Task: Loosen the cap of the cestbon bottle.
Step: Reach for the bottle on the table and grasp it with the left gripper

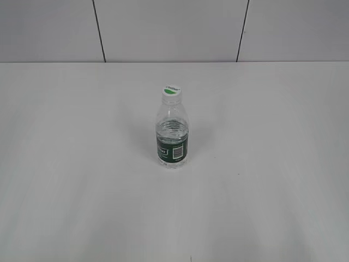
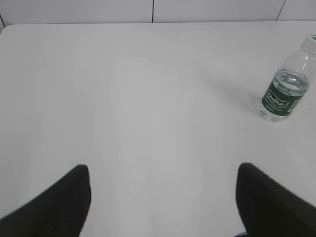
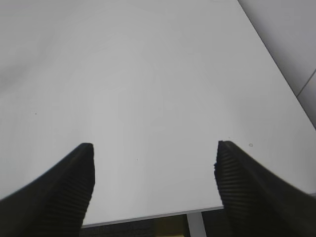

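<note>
Bottle: the cestbon bottle (image 1: 173, 134) stood upright near the middle of the white table (image 1: 65, 180); cap (image 1: 172, 91) on top
Left gripper (image 2: 163, 197): spread wide, empty; bottle well off to its right
Right gripper (image 3: 154, 170): spread wide, empty, over bare table

Cestbon bottle (image 1: 173, 139) upright mid-table (image 1: 65, 164), white cap (image 1: 172, 91) seated on top, no jaws in view

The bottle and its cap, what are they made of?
The bottle looks like thin clear plastic: you can see the water through it. The cap looks like smooth white plastic, solid-coloured with a green mark on top. The label is dark green, possibly plastic film.
</note>
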Available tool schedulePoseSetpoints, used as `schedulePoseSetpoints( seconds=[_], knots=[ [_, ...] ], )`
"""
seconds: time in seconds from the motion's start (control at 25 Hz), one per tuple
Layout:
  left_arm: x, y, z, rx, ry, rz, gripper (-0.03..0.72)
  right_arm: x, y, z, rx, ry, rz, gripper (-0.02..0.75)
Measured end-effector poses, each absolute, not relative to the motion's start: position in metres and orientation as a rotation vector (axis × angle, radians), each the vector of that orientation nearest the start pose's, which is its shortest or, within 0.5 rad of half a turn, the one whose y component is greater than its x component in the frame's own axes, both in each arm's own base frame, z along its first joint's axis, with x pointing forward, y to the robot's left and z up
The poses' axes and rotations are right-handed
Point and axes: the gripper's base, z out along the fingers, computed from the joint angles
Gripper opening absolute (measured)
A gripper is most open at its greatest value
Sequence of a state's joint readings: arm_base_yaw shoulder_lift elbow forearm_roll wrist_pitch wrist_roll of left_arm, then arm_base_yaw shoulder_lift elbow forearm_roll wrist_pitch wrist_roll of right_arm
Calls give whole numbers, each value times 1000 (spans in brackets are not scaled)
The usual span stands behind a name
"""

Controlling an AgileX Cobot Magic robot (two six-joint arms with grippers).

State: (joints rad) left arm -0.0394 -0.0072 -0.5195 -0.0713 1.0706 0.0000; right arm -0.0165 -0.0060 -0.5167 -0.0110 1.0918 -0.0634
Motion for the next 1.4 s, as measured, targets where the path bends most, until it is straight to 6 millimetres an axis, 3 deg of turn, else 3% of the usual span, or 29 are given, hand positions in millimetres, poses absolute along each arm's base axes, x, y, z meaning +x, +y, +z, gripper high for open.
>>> schedulePoseSetpoints(
  seconds=[0.68,0.96,1.08,1.4],
  knots=[
    [-9,-5,282,45,2024,-110,548,-9,-1,279,-47,2053,-63,581],
    [-2,-5,305,38,1770,-103,548,-9,-1,279,-47,2053,-63,581],
    [12,-5,306,33,1699,-99,548,-9,-1,279,-47,2053,-63,581],
    [67,-5,286,3,1667,-92,548,-9,-1,279,-47,2053,-69,581]
  ],
)
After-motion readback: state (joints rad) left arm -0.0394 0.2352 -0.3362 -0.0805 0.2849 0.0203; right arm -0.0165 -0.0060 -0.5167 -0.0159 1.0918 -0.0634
